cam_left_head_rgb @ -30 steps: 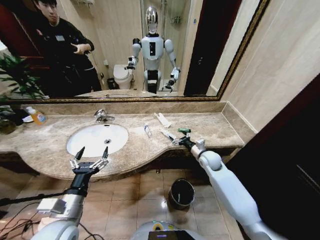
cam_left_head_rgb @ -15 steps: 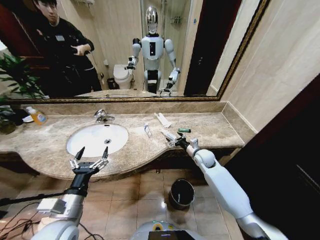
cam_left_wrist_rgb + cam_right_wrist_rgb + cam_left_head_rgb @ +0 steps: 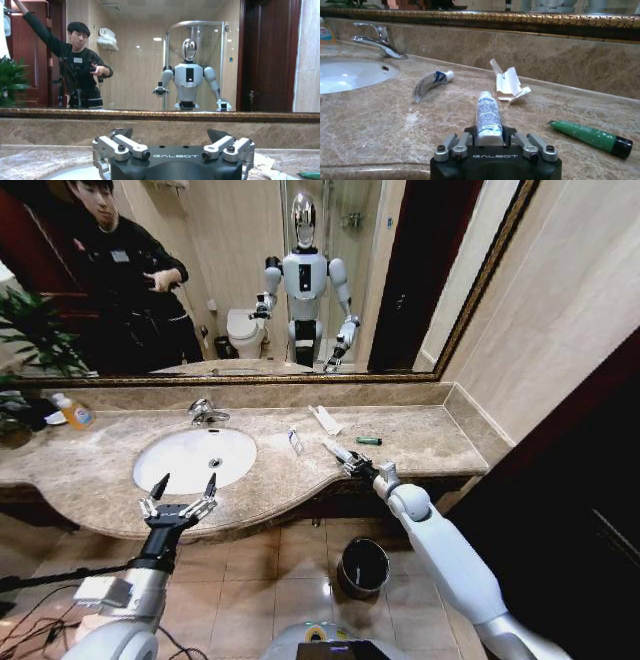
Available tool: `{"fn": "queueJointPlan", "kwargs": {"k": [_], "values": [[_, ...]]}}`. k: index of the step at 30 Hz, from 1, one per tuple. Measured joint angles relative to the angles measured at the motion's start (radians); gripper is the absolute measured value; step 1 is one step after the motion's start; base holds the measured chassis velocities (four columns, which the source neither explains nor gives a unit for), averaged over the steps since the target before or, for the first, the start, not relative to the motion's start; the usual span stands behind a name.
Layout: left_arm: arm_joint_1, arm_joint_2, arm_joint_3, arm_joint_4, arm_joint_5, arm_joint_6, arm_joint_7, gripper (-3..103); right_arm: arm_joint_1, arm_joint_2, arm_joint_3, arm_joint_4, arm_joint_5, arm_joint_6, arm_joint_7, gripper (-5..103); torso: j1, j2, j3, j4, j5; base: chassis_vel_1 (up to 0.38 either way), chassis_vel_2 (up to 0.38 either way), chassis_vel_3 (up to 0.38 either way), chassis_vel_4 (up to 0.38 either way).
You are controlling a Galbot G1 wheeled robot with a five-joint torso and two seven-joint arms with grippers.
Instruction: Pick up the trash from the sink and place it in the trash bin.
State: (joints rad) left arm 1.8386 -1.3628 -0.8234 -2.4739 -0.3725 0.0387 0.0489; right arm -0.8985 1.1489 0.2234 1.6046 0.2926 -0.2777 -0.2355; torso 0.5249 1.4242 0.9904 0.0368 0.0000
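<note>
Fingers of the right gripper point(image 3: 489, 139), low in the frame, are closing around the small white plastic tube point(image 3: 487, 117) at its end, which looks light and soft, while the left gripper point(image 3: 180, 492) waits spread at lower left.

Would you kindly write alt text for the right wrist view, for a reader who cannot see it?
The right gripper is closing on a small white tube lying on the marble countertop. A green tube, an opened white packet and a squeezed white tube lie beyond it, apart from each other. The sink and chrome tap are farther off.

polished marble countertop point(image 3: 380, 112), glossy chrome tap point(image 3: 375, 39), glazed white sink point(image 3: 195, 458).
</note>
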Motion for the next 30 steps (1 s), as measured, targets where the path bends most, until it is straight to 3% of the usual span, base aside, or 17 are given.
{"fn": "queueJointPlan", "kwargs": {"k": [6, 20, 30], "values": [[0.0, 0.0, 0.0, 0.0, 0.0, 0.0, 0.0, 100, -0.011, 0.003, 0.006, -0.001, -0.003, 0.017, 0.002, 27, 0.0, 0.0, 0.0, 0.0, 0.0, 0.0, 0.0, 0.0, 0.0], [0.0, 0.0, 0.0, 0.0, 0.0, 0.0, 0.0, 100, -0.039, 0.012, 0.031, 0.041, 0.001, 0.044, 0.034, 27, 0.0, 0.0, 0.0, 0.0, 0.0, 0.0, 0.0, 0.0, 0.0], [0.0, 0.0, 0.0, 0.0, 0.0, 0.0, 0.0, 100, -0.113, -0.012, 0.122, 0.12, 0.018, 0.055, 0.046, 27, 0.0, 0.0, 0.0, 0.0, 0.0002, 0.0, 0.0, 0.0, 0.0]]}}
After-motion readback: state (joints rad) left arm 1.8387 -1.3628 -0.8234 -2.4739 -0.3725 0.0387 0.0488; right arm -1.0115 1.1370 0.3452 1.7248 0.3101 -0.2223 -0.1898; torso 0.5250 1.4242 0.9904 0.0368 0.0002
